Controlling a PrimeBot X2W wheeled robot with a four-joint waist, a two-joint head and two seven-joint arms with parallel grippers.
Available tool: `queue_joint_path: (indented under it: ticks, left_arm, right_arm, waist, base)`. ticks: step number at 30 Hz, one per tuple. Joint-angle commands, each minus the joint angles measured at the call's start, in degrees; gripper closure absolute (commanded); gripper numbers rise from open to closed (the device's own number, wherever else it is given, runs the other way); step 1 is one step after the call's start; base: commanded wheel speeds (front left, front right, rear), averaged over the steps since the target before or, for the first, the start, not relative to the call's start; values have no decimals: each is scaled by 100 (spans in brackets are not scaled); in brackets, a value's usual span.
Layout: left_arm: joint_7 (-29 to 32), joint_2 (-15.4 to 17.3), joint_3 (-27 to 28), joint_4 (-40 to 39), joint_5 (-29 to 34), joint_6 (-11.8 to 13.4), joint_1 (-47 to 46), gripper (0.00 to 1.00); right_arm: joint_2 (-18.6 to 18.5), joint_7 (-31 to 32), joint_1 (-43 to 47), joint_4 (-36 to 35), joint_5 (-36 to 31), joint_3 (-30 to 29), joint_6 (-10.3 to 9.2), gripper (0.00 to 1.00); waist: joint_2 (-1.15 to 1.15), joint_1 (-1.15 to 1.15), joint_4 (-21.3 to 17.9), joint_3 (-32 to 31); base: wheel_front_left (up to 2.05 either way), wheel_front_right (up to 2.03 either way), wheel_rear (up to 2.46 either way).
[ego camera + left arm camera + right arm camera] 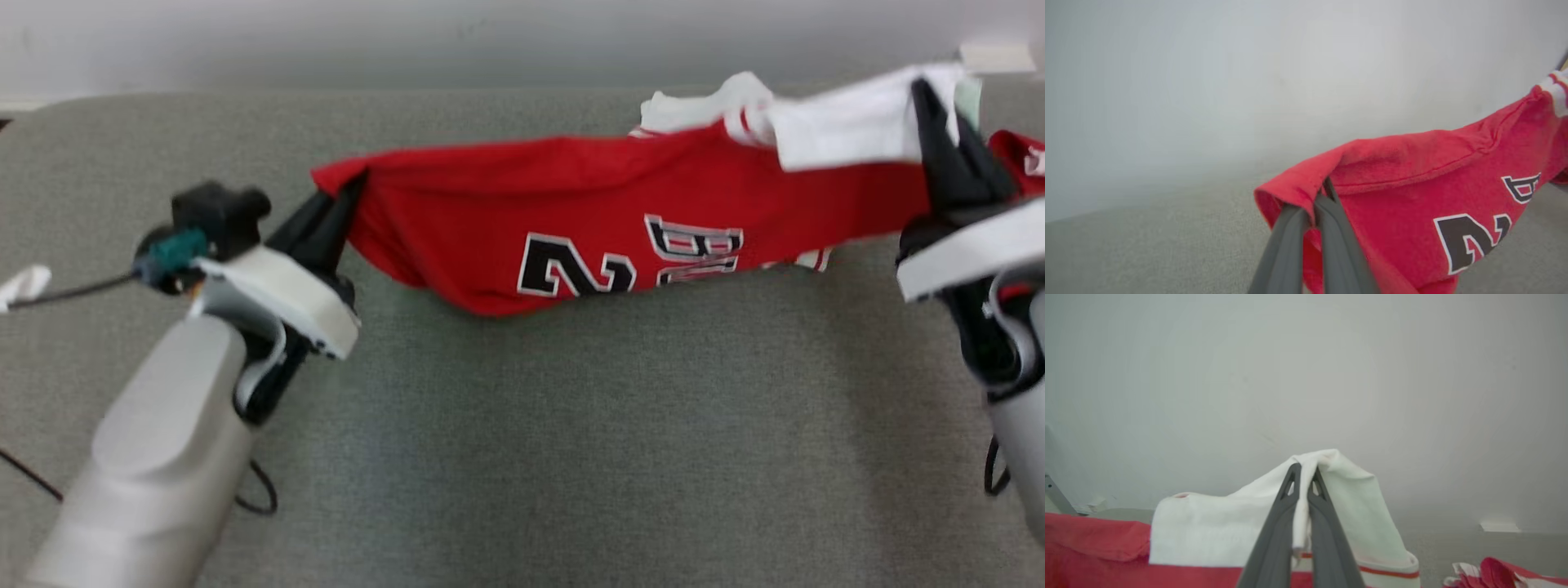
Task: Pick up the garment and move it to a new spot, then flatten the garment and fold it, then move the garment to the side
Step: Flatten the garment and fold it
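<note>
The garment (571,220) is a red jersey with black-and-white lettering and white sleeves, held stretched above the grey table between both arms. My left gripper (353,186) is shut on its red left corner; the left wrist view shows the fingers (1331,216) pinching the red hem of the garment (1412,192). At the right, my right gripper (922,88) is shut on a white sleeve. In the right wrist view its fingertips (1290,486) clamp a fold of white cloth on the garment (1208,526). The middle of the jersey sags toward the table.
The grey fabric-covered table (522,457) spreads out below and in front. A pale wall (408,41) runs behind its far edge. A dark cable (73,287) with a white tag trails off the left wrist. More red and white cloth (1498,573) lies at the right.
</note>
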Motion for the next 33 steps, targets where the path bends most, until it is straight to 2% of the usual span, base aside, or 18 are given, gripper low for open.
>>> queue_joint_path:
  ticks: [1,6,11,15,17,21,28,33]
  left_arm:
    - [48,79,-25,97,57,10,-261,100]
    - [248,64,-88,916,-268,10,-1726,100]
    - [496,47,-254,1624,-507,10,-3074,100]
    - [709,137,-515,1898,-705,10,-3957,100]
    - [824,120,-520,1976,-1017,10,-4298,100]
    - [1019,288,-695,2169,-1285,11,-4928,100]
    - [1279,238,-776,2755,-1680,11,-5408,100]
    - [1355,179,-1024,2855,-2056,11,-4909,100]
  right_arm:
    - [-46,-2,-285,88,-37,28,1,100]
    - [43,-80,-1823,769,-98,123,1,100]
    - [-40,-219,-3278,1437,-442,308,1,100]
    - [2,-331,-4297,1883,-538,313,1,100]
    - [0,-382,-4748,2076,-522,279,1,100]
    - [-42,-472,-5601,2457,-518,296,1,100]
    - [-47,-446,-6400,3046,-502,640,-7,100]
    - [22,-281,-5909,3296,-293,1092,-6,100]
  waist:
    - [0,-1,32,411]
    - [0,-1,68,890]
    - [0,-1,98,1215]
    - [0,-1,60,1381]
    - [0,-1,53,1432]
    - [0,-1,67,1501]
    - [0,-1,81,1382]
    - [0,-1,86,1151]
  base:
    - [0,0,0]
    - [0,0,0]
    - [0,0,0]
    - [0,0,0]
    - [0,0,0]
    - [0,0,0]
    - [0,0,0]
    - [0,0,0]
